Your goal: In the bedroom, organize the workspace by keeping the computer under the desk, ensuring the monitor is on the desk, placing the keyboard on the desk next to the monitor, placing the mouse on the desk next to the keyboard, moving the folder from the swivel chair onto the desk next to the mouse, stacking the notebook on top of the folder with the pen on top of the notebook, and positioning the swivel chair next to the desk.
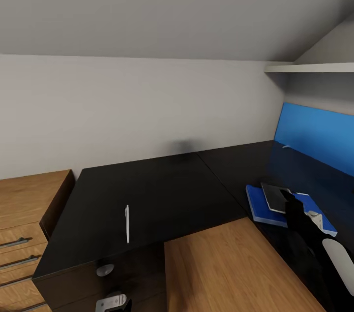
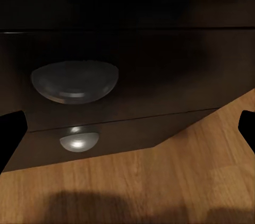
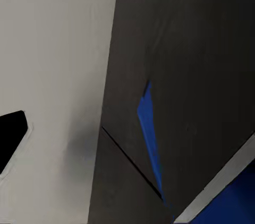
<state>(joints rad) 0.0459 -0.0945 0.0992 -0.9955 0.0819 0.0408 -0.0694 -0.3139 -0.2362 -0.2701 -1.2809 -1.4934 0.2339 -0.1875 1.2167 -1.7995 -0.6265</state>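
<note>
Right pincer: I see my right arm reaching over the desk's right wing, its gripper [image 1: 295, 203] at the near edge of the notebook [image 1: 275, 196]; from the head view I cannot tell whether the fingers are apart or closed on it.
Left pincer: my left gripper [image 2: 127, 123] hangs low before the drawer unit [image 2: 133, 49]; its two dark fingertips [image 2: 10, 134] sit wide apart at the frame's edges, nothing between them.
Folder: one blue folder [image 1: 260, 206] lies flat on the right wing, the grey notebook on top of it.
Pen: one white pen [image 1: 127, 223] lies alone on the left wing, well apart from both grippers and from the folder.
Knobs: two round silver knobs [image 2: 74, 82] on the drawer fronts.
Surface: I see the glossy black L-shaped desk [image 1: 157, 189], with wood-plank floor [image 1: 226, 272] in its inner corner.
Room: sloped grey ceiling [image 1: 172, 2], pale wall, blue wall panel [image 1: 319, 135] behind the right wing, white shelf [image 1: 309, 68] above it, light-wood chest of drawers [image 1: 24, 223] beside the desk's left end.
</note>
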